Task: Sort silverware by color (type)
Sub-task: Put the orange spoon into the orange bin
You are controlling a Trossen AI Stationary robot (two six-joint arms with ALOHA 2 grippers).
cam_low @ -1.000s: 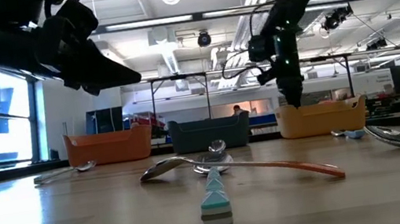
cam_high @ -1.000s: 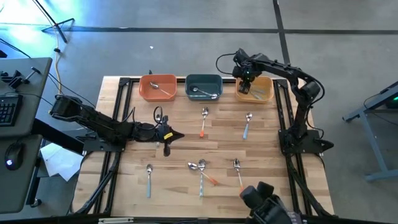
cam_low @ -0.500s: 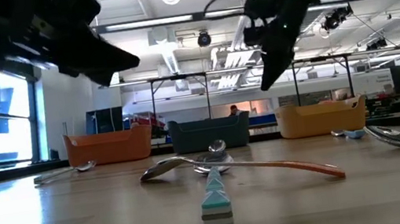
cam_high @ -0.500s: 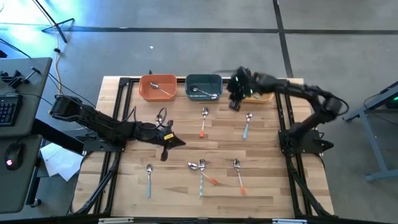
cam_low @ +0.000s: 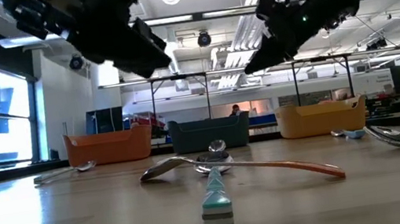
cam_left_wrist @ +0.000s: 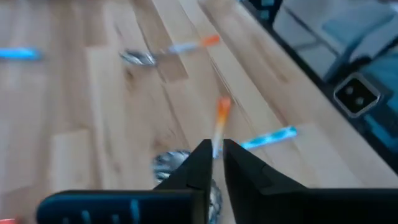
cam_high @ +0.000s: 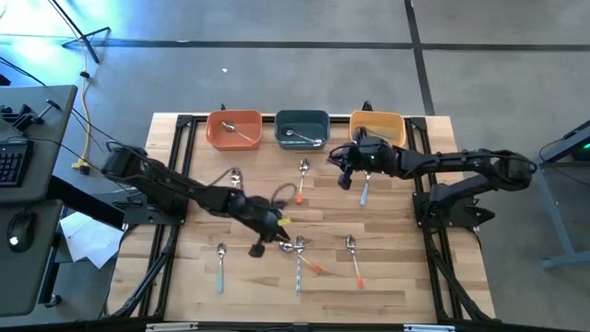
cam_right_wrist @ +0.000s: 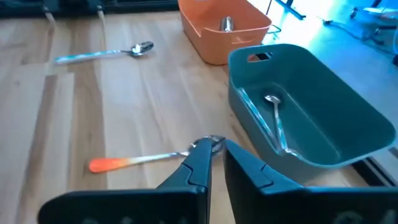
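Your left gripper (cam_high: 261,247), jaws nearly closed and empty, hangs over crossed spoons (cam_high: 297,247) near the tabletop's (cam_high: 194,267) front edge. Farther back, your right gripper (cam_high: 347,178), jaws almost shut and empty, hovers beside an orange-handled spoon (cam_high: 302,179) before the teal bowl (cam_high: 302,128).

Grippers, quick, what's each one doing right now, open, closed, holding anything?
Left gripper: nearly closed, holding nothing, above the spoons at mid-table.
Right gripper: nearly closed, holding nothing, near the orange-handled spoon.
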